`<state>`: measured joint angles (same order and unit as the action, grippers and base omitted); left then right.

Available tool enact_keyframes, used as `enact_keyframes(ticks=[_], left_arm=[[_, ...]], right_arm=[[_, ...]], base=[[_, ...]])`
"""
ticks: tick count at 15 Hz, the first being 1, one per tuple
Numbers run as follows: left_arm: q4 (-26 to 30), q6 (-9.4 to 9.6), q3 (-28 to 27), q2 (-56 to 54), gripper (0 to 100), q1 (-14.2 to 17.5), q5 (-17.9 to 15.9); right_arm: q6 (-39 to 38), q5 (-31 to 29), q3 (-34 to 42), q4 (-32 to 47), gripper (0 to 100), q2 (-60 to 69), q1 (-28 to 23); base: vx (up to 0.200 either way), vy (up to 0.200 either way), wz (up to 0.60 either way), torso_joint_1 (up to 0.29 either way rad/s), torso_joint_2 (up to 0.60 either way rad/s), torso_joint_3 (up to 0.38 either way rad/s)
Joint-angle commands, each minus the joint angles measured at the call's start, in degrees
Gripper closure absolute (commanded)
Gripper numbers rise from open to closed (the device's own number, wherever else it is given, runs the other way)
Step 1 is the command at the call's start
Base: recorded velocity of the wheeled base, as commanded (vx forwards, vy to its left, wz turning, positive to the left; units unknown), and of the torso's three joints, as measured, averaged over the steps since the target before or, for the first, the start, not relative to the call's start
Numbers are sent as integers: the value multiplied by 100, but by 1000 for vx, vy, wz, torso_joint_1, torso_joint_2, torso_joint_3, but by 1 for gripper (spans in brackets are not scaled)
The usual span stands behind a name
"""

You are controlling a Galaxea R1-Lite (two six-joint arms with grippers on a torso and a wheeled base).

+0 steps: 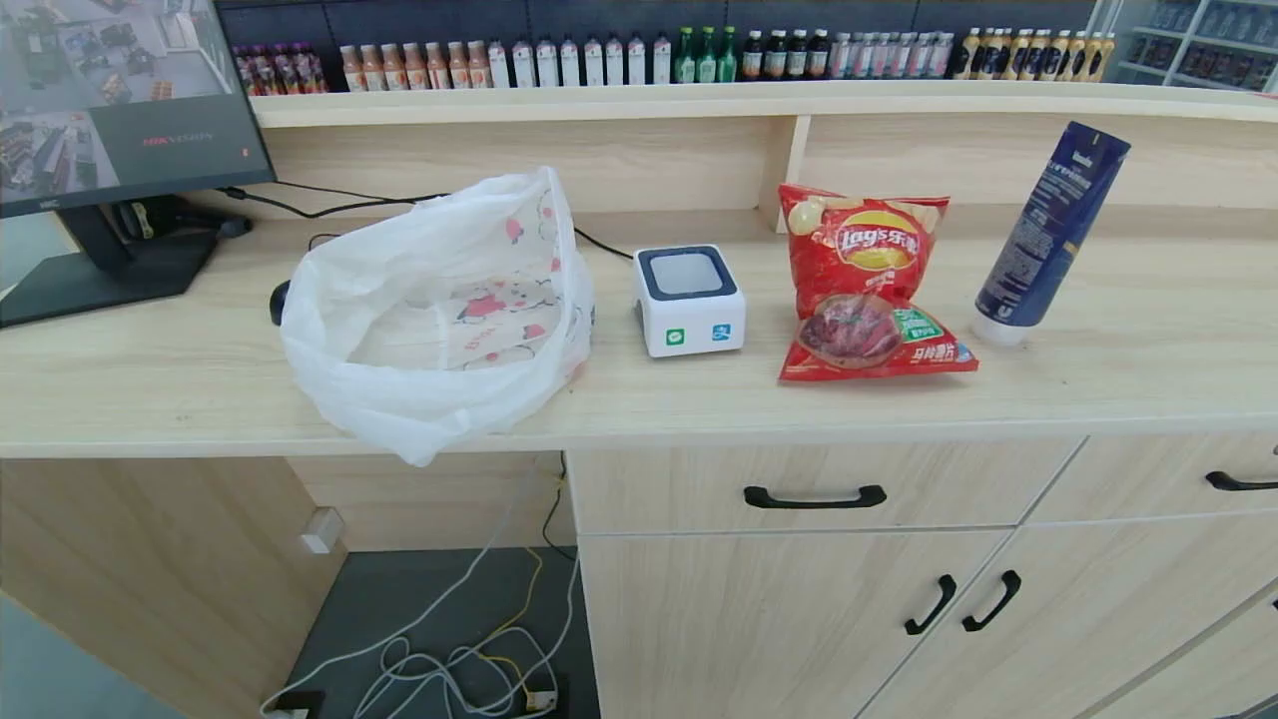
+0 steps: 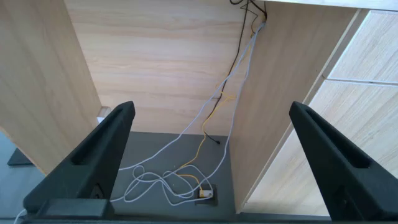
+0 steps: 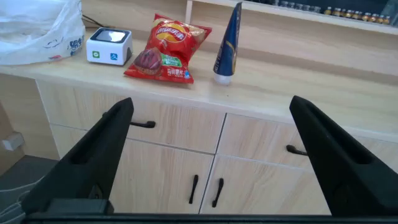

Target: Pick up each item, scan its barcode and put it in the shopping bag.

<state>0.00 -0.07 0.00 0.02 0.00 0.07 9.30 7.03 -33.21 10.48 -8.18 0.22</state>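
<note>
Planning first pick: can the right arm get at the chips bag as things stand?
Probably yes. The right gripper is open, facing the counter; the chips bag lies near the front edge, nothing before it, blue tube and scanner apart on either side.

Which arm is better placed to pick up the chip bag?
Right: the right end effector, open, faces the chip bag on the counter; the left end effector hangs low, facing the floor cables.

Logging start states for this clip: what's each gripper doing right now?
Left gripper: open, holding nothing.
Right gripper: open, holding nothing.
</note>
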Motion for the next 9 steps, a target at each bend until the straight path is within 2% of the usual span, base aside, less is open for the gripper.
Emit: enact_keyframes(ticks=[1,4,9], left_arm=[[0,-1,0,-2,0,0,1],[0,-1,0,-2,0,0,1],[0,-1,0,-2,0,0,1]], right_arm=[[1,17,-362,-2,0,-667,22],[-7,386,-432,-29,0,-1212,57],[-42,1090,-1197,-249,0,-2996,207]], base=[[0,0,0,0,0,0],[0,0,0,0,0,0],[0,0,0,0,0,0]])
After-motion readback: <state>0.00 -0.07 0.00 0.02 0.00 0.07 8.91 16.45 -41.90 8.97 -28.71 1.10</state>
